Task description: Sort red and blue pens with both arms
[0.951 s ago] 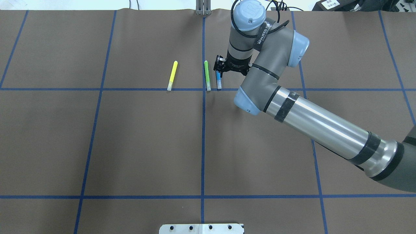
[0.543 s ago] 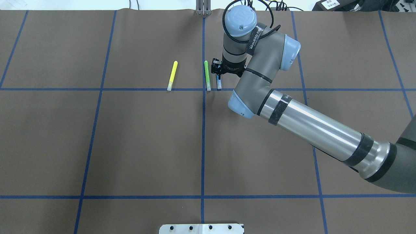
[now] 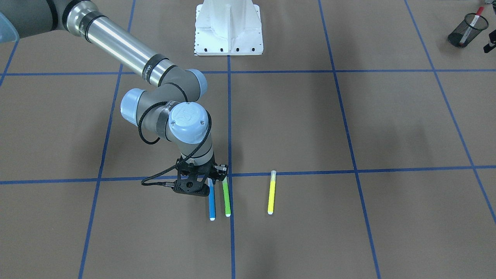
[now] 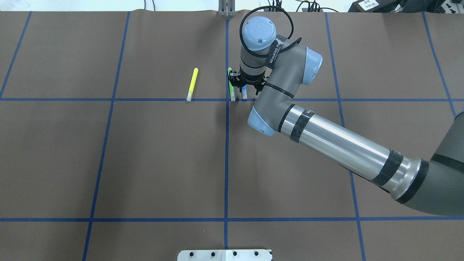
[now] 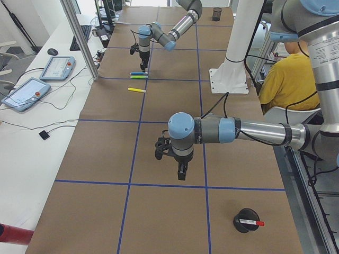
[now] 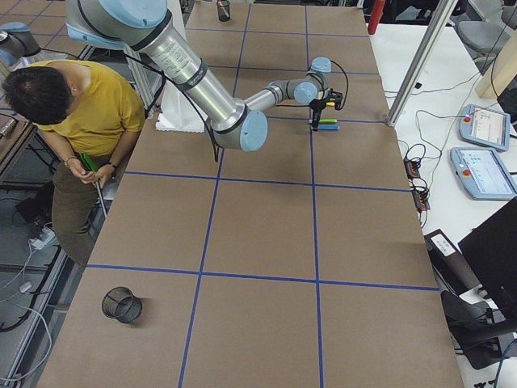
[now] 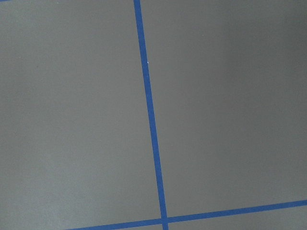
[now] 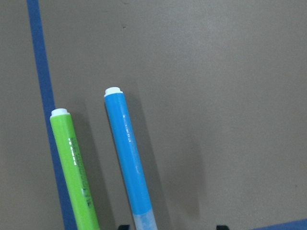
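The blue pen (image 8: 129, 163) lies flat on the brown table beside a green marker (image 8: 76, 172), clear cap end toward the robot. My right gripper (image 4: 243, 86) hangs over the blue pen's (image 3: 211, 203) cap end, open, with one fingertip (image 8: 123, 226) close by the pen and the other well off to its side. The red pen (image 3: 479, 11) stands in a black mesh cup (image 3: 465, 33) at the table's far left end. My left gripper (image 5: 181, 170) hovers above bare table and shows only in the left side view; it is wide open.
A yellow marker (image 4: 192, 84) lies left of the green marker (image 4: 231, 93). An empty mesh cup (image 6: 121, 305) sits at the table's right end. A person in a yellow shirt (image 6: 89, 105) sits behind the robot. Blue tape lines grid the brown table (image 4: 163, 163).
My right arm has swung left, bringing its gripper from just right of the blue pen to over its upper part. The pens have not moved.
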